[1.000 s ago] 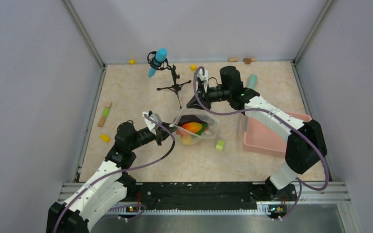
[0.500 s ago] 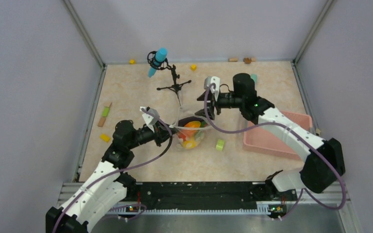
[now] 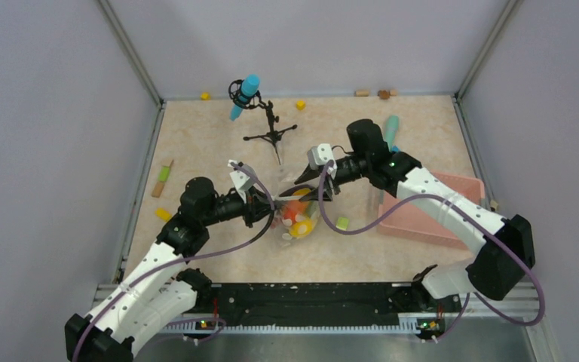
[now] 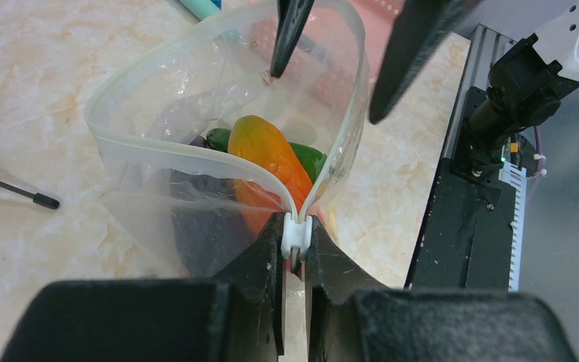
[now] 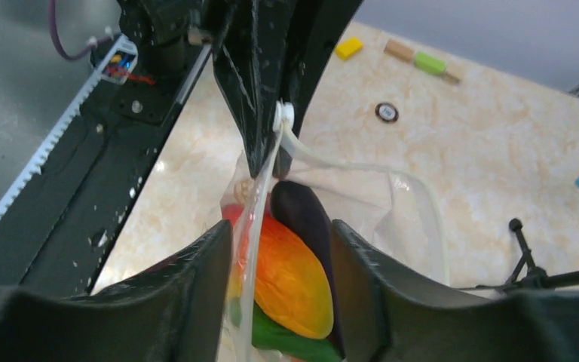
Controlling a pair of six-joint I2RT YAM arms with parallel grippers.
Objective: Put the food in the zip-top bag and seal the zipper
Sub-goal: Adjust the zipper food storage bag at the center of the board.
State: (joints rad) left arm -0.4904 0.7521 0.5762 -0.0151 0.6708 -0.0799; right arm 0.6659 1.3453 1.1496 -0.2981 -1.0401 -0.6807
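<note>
The zip-top bag lies mid-table with its mouth open. The food is inside: an orange-yellow piece, a green piece and a dark purple piece. My left gripper is shut on the near end of the white zipper, at its slider. My right gripper is open over the far end of the mouth. One of its fingers is inside the bag and the other is outside. The rim strip runs between them.
A pink basket stands right of the bag. A lime-green block lies between them. A microphone on a black tripod stands behind the bag. A yellow block and a wooden stick lie at the left.
My right gripper has come forward and down from behind the bag onto its far rim. My left gripper has moved right with the zipper end, and the bag mouth has narrowed.
</note>
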